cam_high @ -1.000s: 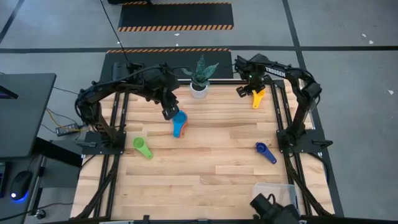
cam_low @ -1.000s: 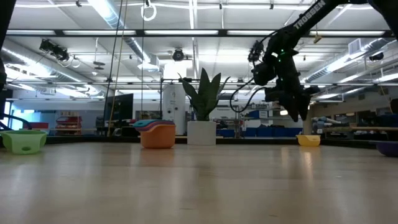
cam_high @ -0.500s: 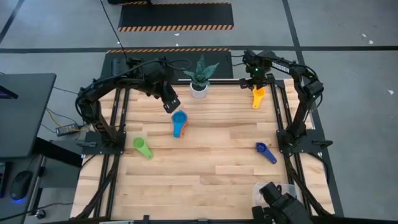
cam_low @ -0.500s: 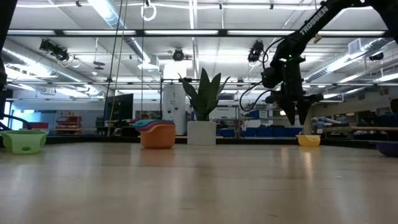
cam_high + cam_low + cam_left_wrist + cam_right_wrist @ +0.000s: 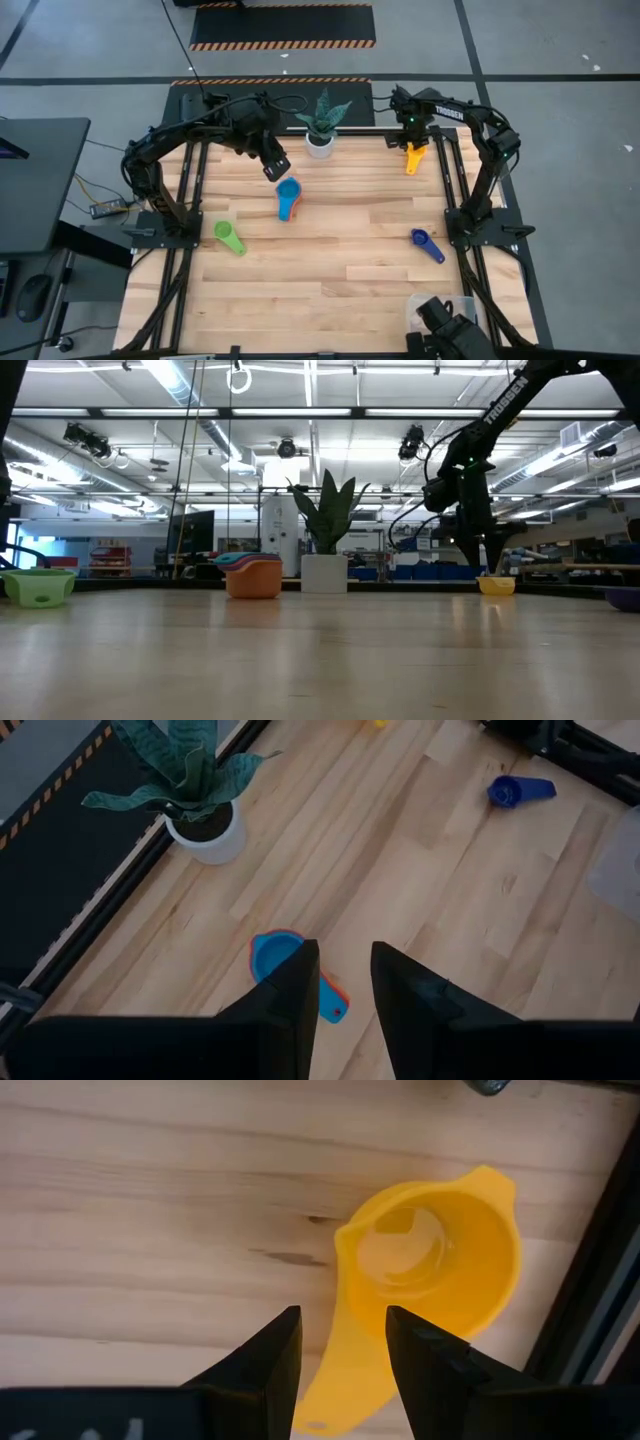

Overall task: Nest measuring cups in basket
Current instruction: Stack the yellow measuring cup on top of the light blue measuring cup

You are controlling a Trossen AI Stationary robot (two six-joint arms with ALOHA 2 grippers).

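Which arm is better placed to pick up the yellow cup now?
Right. The right gripper hangs open directly over the yellow cup; the left gripper is far off, near the blue cup.

Bright even overhead lighting, soft shadows, pics sharp w/ little glare

Robotics lab or industrial workshop hall. Wooden table [image 5: 330, 250] mounted in a black metal frame [image 5: 165, 235], two dark arms bolted to it. Grey concrete floor [image 5: 90, 40] with painted lines and an orange-black hazard-striped mat [image 5: 283, 25]. Low view: high open ceiling with long strip lights [image 5: 300, 410], exposed ducts, hanging cables, blue bins [image 5: 415, 572] and shelving far back. Desk with a mouse [image 5: 33, 295] beside the rig. White potted plant [image 5: 321, 135] on the table's far edge.
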